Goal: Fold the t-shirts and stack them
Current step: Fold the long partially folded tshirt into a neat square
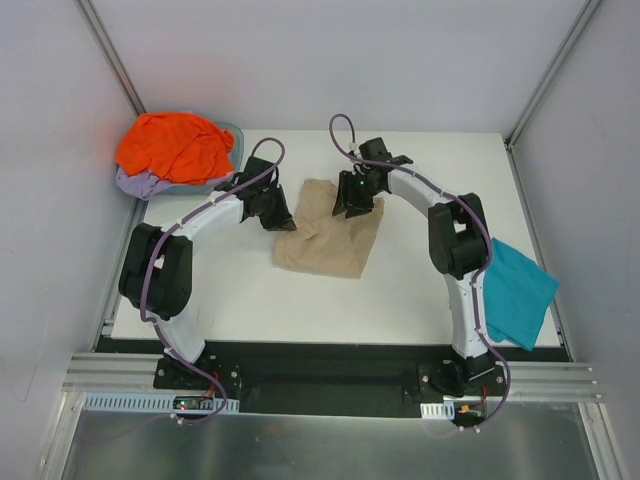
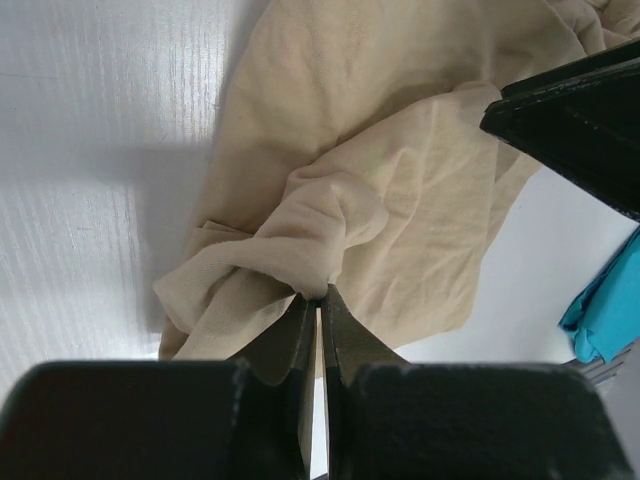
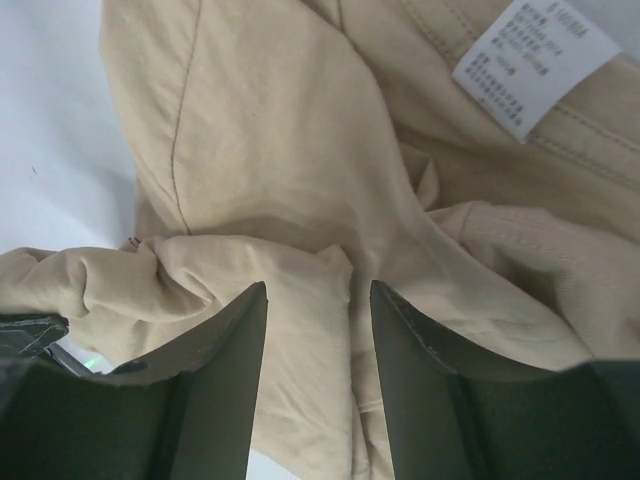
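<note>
Top external view, mid-desk: tan t-shirt [image 1: 330, 235] crumpled on the white desk [image 1: 300, 300], flanked by both arms. Left fingers [image 1: 275, 210] at its far-left edge, right fingers [image 1: 355, 195] over its far-right corner.

Left wrist view: left fingers [image 2: 290, 345] pressed shut on a bunched fold of the tan t-shirt [image 2: 400, 200], with the pinched wad bulging just past the tips and the remaining cloth spread beyond and to the right. Black bulk of the other arm's fingers [image 2: 580, 120] at upper right, above the same cloth.

Right wrist view: right fingers [image 3: 225, 340] parted, clamped on nothing, poised just above a rumpled ridge of the tan t-shirt [image 3: 280, 150], with cloth showing in the gap between the tips. White care label [image 3: 535, 65] farther off at upper right.

Elsewhere on the desk: teal t-shirt [image 1: 515, 290] flat at the right edge, beside the right arm, well apart from both sets of fingers. Orange t-shirt [image 1: 175, 145] heaped over a lavender t-shirt [image 1: 135, 183] in the basin [image 1: 235, 130] at the far-left corner.
</note>
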`<state>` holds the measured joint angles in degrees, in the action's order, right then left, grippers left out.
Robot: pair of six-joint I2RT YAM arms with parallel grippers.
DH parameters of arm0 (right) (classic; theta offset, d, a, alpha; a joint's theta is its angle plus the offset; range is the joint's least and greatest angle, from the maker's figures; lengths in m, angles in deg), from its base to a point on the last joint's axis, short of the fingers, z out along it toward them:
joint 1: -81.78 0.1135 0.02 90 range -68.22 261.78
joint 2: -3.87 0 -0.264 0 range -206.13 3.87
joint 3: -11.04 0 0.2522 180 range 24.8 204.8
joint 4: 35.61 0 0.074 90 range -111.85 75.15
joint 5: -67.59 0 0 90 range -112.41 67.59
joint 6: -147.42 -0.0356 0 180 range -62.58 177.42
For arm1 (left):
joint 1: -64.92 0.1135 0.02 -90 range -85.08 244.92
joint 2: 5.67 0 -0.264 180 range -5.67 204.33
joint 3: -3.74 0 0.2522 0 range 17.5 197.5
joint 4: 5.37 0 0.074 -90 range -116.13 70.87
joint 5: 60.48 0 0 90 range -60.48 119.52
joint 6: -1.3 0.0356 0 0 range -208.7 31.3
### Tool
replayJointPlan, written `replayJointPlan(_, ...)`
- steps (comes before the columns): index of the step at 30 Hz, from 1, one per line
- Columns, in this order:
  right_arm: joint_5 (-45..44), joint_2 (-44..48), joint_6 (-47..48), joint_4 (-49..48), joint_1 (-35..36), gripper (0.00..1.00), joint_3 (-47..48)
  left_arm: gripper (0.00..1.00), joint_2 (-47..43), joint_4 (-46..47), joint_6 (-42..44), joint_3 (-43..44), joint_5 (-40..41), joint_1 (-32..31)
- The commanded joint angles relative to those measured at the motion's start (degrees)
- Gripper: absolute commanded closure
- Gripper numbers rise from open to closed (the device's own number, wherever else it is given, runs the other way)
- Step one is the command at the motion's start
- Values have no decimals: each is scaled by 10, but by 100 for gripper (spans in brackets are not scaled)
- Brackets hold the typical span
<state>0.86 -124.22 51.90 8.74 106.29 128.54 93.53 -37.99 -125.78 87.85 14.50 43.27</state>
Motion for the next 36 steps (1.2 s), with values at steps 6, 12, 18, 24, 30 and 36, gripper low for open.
replayJointPlan(6,-2,-8,-28,-10,15,58,13,100,-11,-2,1,-12,-18,5)
replayJointPlan(12,3,-11,-40,-15,17,89,12,100,-15,-2,-1,-17,-18,5)
replayJointPlan(18,2,61,-44,-62,16,99,-56,100,-51,-3,-1,-27,-11,5)
replayJointPlan(24,-43,208,-43,-113,27,99,-173,100,-131,-2,-10,-63,10,5)
replayJointPlan(30,-97,352,-82,-143,32,99,-310,100,-210,-2,-6,-86,11,5)
replayJointPlan(36,-124,454,-90,-132,33,99,-360,100,-262,-2,2,-74,18,4)
